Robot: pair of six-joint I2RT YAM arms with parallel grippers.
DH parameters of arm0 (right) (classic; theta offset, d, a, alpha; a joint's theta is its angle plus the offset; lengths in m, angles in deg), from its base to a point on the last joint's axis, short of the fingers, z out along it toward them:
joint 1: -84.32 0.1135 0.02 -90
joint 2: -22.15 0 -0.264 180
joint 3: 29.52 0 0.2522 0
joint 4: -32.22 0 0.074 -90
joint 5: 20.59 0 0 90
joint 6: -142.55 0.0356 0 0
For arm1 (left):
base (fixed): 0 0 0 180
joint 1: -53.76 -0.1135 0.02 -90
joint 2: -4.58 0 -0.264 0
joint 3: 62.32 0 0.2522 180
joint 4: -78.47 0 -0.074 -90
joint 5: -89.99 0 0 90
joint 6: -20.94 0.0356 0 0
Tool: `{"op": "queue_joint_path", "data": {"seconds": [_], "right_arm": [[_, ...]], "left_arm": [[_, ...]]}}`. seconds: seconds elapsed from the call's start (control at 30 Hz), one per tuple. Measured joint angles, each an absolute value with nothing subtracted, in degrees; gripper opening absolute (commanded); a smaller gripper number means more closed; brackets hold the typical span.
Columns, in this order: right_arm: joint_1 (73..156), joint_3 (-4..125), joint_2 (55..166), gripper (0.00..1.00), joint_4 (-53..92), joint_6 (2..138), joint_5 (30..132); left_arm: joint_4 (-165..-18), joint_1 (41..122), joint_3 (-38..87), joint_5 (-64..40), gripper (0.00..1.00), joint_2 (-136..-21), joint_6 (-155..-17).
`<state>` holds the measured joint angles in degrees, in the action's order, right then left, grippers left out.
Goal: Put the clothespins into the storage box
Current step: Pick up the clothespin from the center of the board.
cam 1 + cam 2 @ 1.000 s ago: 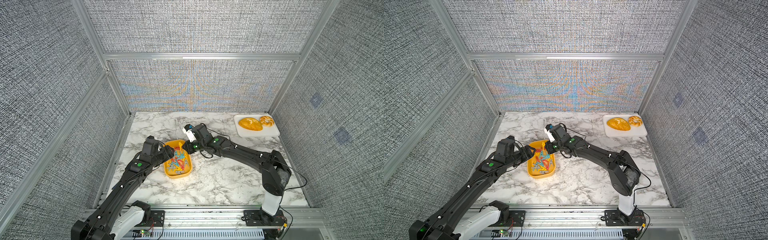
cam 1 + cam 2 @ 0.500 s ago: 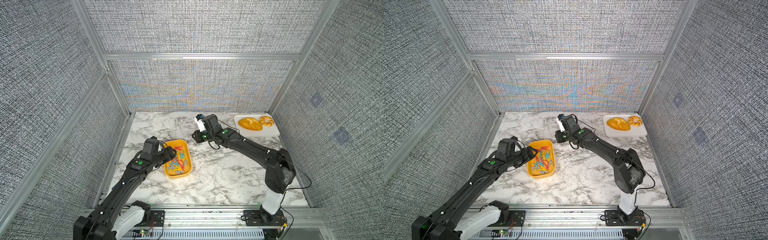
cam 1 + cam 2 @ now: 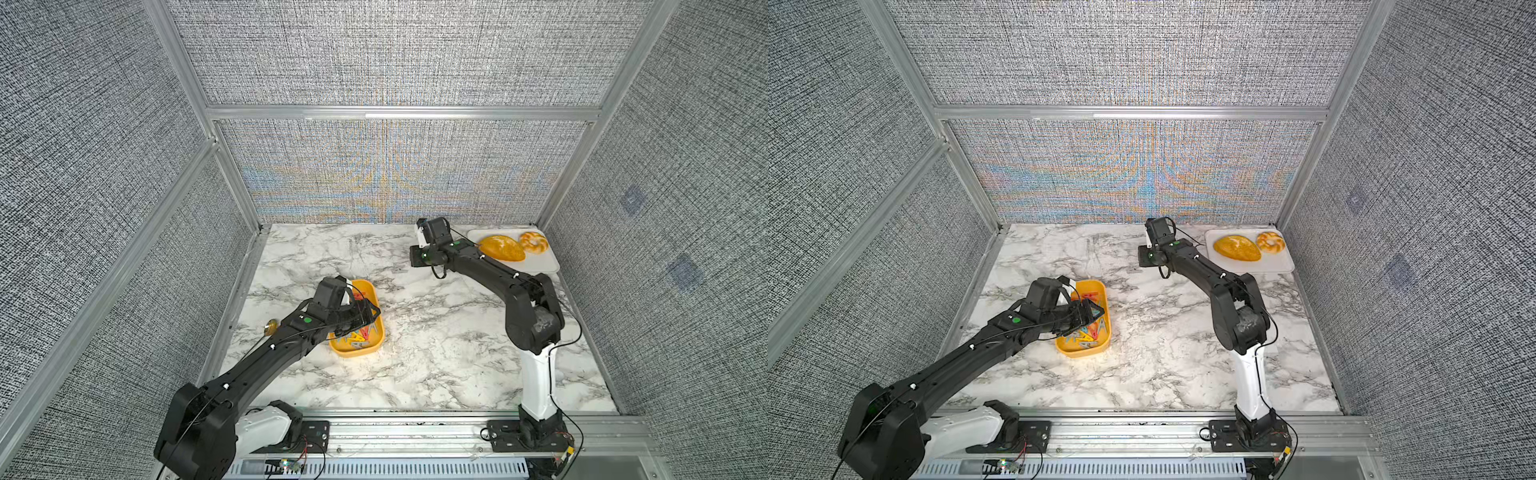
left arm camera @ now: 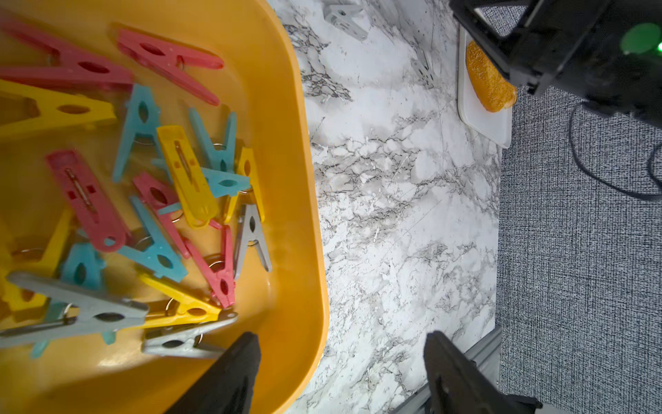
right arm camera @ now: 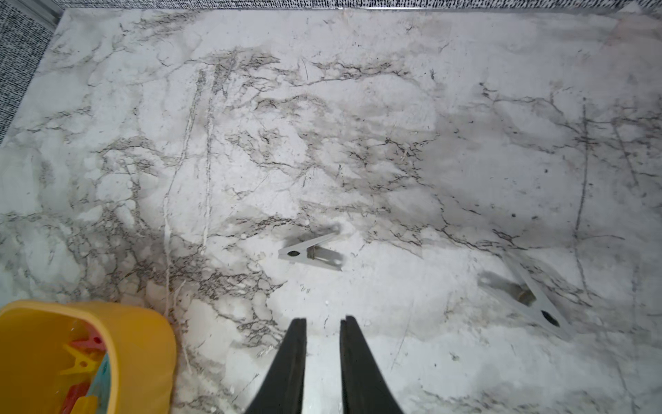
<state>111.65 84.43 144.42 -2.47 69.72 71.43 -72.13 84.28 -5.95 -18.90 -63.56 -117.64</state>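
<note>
- Top views: the box (image 3: pixel 376 309) sits on the marble table (image 3: pixel 436 353), left of centre, under the left gripper (image 3: pixel 1088 311). The right arm (image 3: pixel 490 274) reaches toward the far side, near a white tray (image 3: pixel 1279 264).
- Left wrist: jaws wide apart, empty, astride the box wall; clothespins (image 4: pixel 186 172) piled inside.
- Right wrist: right gripper (image 5: pixel 324 328) jaws narrowly apart, empty; two grey pins (image 5: pixel 310 252) lie loose on the table.

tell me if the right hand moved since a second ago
Yes. In a top view the right hand has swung away from the storage box, which it hung over earlier, toward the back wall and the white tray.
</note>
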Motion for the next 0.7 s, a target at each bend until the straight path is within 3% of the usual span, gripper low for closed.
{"op": "queue_joint_path", "data": {"seconds": [0.27, 0.7], "right_arm": [[110.1, 91.5, 153.1, 0.25, -4.5, 69.1, 69.6], [102.8, 91.3, 154.0, 0.31, -5.5, 64.5, 64.4]], "left_arm": [[-72.8, 84.7, -6.2, -18.1, 0.77, -63.3, -117.8], [-72.8, 84.7, -6.7, -18.0, 0.77, -65.5, -118.0]]}}
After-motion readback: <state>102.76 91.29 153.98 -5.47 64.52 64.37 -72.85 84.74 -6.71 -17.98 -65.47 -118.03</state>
